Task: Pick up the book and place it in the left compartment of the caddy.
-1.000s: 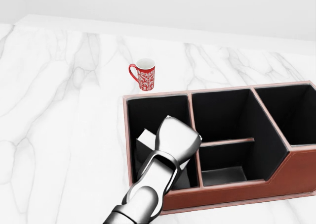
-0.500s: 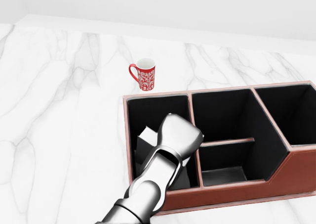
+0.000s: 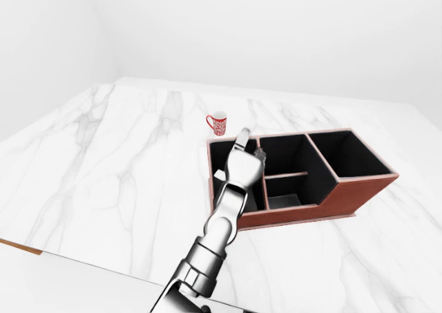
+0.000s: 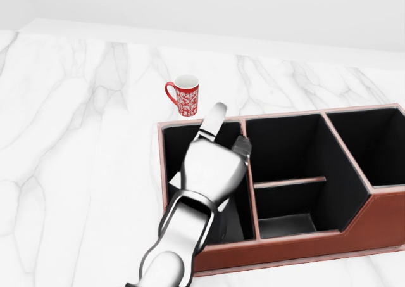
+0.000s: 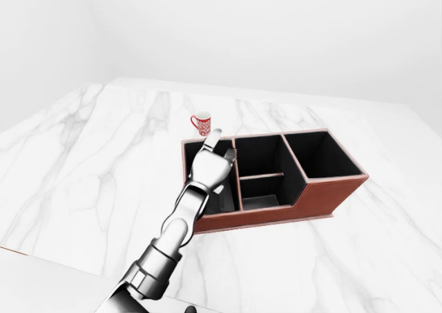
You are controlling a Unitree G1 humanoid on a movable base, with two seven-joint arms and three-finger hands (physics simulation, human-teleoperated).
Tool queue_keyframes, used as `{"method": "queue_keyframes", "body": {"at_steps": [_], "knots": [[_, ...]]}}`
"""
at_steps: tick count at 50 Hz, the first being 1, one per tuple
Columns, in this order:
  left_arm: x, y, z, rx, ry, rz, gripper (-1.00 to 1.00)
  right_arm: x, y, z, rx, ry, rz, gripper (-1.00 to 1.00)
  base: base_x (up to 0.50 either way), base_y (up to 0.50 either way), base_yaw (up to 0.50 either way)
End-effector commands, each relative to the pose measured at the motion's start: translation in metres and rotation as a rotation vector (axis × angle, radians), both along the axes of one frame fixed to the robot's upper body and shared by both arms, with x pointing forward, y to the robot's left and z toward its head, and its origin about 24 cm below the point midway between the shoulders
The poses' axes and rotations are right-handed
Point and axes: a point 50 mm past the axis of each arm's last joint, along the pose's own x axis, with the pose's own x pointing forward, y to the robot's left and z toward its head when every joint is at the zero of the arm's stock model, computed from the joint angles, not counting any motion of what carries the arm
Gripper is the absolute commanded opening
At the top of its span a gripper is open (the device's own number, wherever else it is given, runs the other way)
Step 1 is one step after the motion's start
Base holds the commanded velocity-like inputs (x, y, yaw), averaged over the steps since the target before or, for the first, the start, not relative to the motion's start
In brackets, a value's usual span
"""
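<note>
The reddish-brown caddy with black compartments stands on the white marble counter. My left hand hovers over its left compartment, raised above the rim, open, with one finger pointing toward the top of the head view. The book lies inside that left compartment. Only a pale sliver of it shows beside my wrist, and the hand hides the rest. Nothing is between the fingers. My right hand does not appear in any view.
A red patterned mug stands on the counter just above the caddy's left corner. The caddy's middle section has a low divider. The counter's edge runs along the lower left of the left-eye view.
My left hand has risen out of the left compartment and its fingers have spread open. The book stays down inside the compartment. The camera has not moved.
</note>
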Motion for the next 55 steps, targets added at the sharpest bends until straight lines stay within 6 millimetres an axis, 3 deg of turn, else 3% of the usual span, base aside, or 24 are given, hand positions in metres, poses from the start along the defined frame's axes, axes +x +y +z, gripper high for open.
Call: {"method": "queue_keyframes", "body": {"at_steps": [1,11,28,42,55], "knots": [[-0.036,0.023,0.084,-0.123,-0.231,0.094,1.00,0.000,0.000,-0.001,-0.003,0.004,-0.002,1.00,0.00,0.00,0.00],[-0.061,0.030,0.122,-0.169,-0.296,0.083,1.00,0.000,0.000,0.000,0.000,0.003,-0.001,1.00,0.00,0.00,0.00],[-0.068,0.034,0.139,-0.215,-0.355,0.082,1.00,0.000,0.000,-0.001,-0.007,0.004,-0.004,1.00,0.00,0.00,0.00],[-0.070,0.047,0.162,-0.607,-0.387,-0.019,1.00,0.000,0.000,0.000,-0.001,0.002,0.001,1.00,0.00,0.00,0.00],[-0.071,0.061,0.196,-0.675,-0.617,-0.032,1.00,0.000,0.000,-0.001,-0.004,0.003,-0.006,1.00,0.00,0.00,0.00]]}}
